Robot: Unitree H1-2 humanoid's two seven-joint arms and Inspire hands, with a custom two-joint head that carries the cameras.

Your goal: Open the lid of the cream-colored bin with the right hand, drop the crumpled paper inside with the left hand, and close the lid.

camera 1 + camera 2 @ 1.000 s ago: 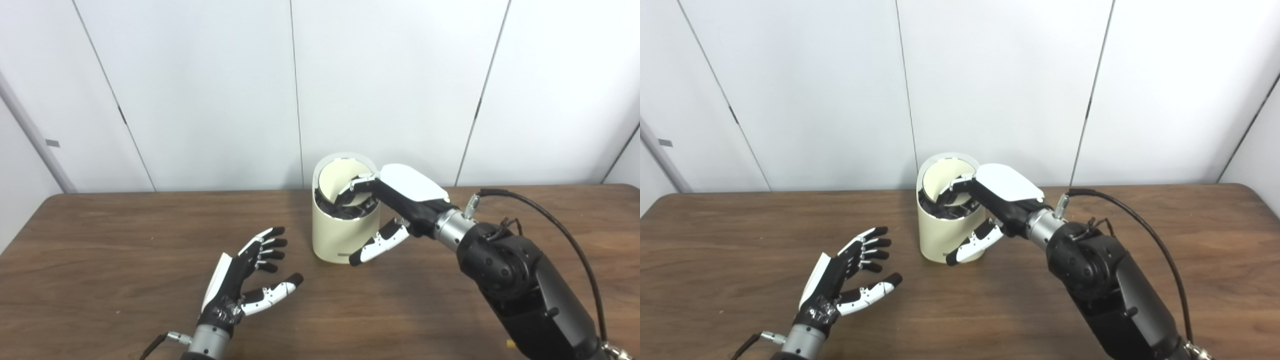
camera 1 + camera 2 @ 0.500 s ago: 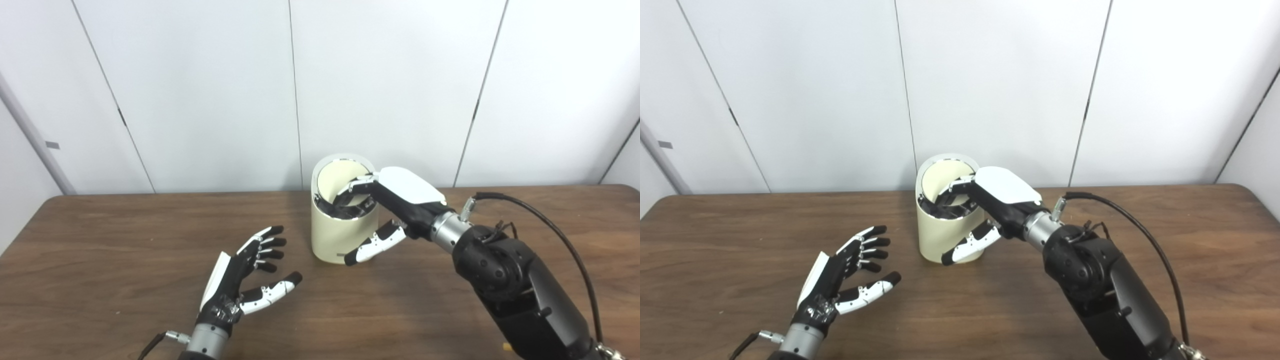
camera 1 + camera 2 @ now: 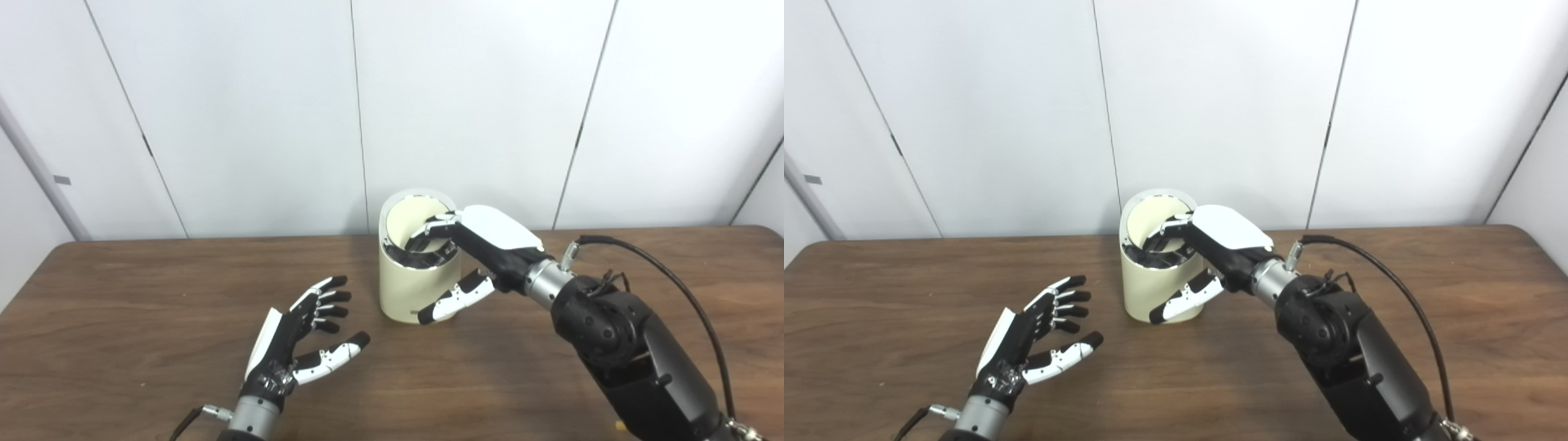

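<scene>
The cream-colored bin stands upright at the back middle of the table. Its lid is pushed down into the bin. My right hand reaches over the bin from the right. Its fingers hook into the opening against the lid. Its thumb lies outside along the bin's front wall. It grips nothing. My left hand is open and empty, palm facing right, low over the table to the bin's front left. No crumpled paper shows in either view.
The brown wooden table runs the full width, with its back edge against a white panelled wall. A black cable loops above my right forearm.
The whole picture has shifted slightly left. My right forearm has swung a little left and the thumb has slid left along the bin's front. The left hand has not moved.
</scene>
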